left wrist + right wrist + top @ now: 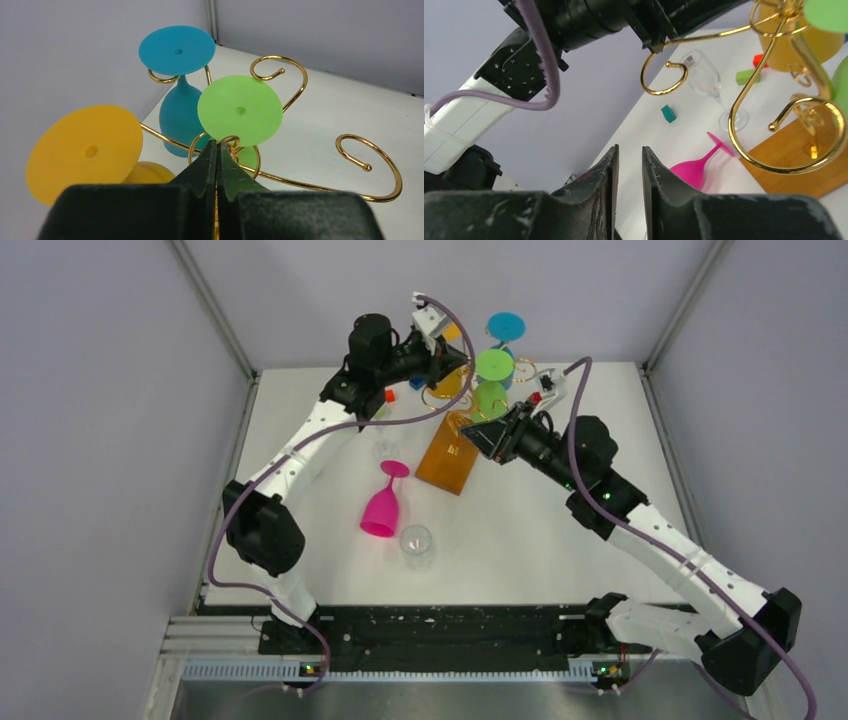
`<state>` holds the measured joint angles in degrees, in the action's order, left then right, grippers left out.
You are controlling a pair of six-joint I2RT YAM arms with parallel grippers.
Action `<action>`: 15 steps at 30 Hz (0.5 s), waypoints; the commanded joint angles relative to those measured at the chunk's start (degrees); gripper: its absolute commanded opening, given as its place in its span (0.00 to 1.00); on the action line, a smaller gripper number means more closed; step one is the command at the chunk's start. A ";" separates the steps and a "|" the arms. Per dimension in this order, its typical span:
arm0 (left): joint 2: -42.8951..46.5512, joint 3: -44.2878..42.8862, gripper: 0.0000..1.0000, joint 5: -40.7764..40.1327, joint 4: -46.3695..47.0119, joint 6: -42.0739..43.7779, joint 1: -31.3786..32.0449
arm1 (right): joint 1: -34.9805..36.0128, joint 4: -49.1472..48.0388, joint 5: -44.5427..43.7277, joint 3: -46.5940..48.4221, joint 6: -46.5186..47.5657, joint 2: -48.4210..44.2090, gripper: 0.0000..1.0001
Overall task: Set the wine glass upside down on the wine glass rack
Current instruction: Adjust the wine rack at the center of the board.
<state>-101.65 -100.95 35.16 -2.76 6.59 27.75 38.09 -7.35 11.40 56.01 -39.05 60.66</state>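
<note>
The wine glass rack has a rectangular orange-brown base [447, 462] and gold spiral arms [295, 75]. A blue glass [177, 47], a green glass [240, 110] and a yellow glass [85, 150] hang upside down on it. A pink wine glass [382, 505] lies on its side on the table left of the base and also shows in the right wrist view [696, 167]. My left gripper [216, 142] is shut on the rack's gold wire at its top centre. My right gripper [629, 148] hovers right of the rack, its jaws slightly apart and empty.
A clear glass [416, 545] stands near the pink one. Another clear glass [704, 80] stands behind it. Small teal [668, 113], green [747, 76] and red [760, 60] blocks sit at the back left. Grey walls close in the table on three sides.
</note>
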 commanded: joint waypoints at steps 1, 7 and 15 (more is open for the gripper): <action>0.63 2.82 0.00 -1.43 -1.01 0.14 0.09 | -0.03 1.88 -5.71 6.48 7.84 -3.96 0.25; 2.69 5.38 0.00 -3.59 0.06 0.30 -0.58 | -0.03 10.23 -18.54 12.43 15.59 -3.78 0.34; 4.07 6.74 0.00 -4.69 0.79 0.39 -0.90 | -1.64 17.64 -29.21 20.15 21.78 0.76 0.46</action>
<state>-98.83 -95.98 30.96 -0.54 7.25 26.59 37.82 5.67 -11.55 71.88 -21.69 58.98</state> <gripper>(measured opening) 0.010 0.442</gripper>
